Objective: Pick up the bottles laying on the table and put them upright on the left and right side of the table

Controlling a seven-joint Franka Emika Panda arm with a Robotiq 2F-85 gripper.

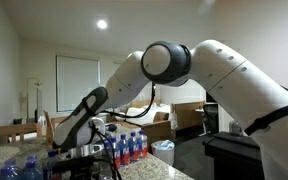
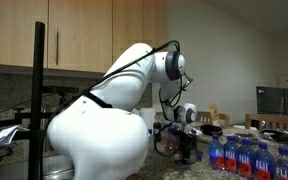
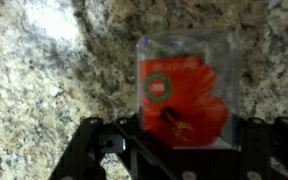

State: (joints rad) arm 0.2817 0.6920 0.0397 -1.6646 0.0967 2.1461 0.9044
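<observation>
In the wrist view a clear bottle [image 3: 184,90] with a red flower label lies on the speckled stone table [image 3: 44,80]. My gripper [image 3: 187,130] straddles it, with one dark finger against each side, shut on it. Its lower part is hidden under the gripper body. In both exterior views the gripper [image 1: 84,150] [image 2: 179,140] is low over the table. A group of upright bottles with blue caps and blue or red bands stands beside it [image 1: 129,147] [image 2: 246,158]. More bottles show at the table's near end [image 1: 19,168].
A dark black stand [image 1: 234,155] sits behind my arm. A pale bin [image 1: 164,152] stands past the table's end. A black pole [image 2: 37,100] rises in front of wooden cabinets, and my arm's white body hides much of the table.
</observation>
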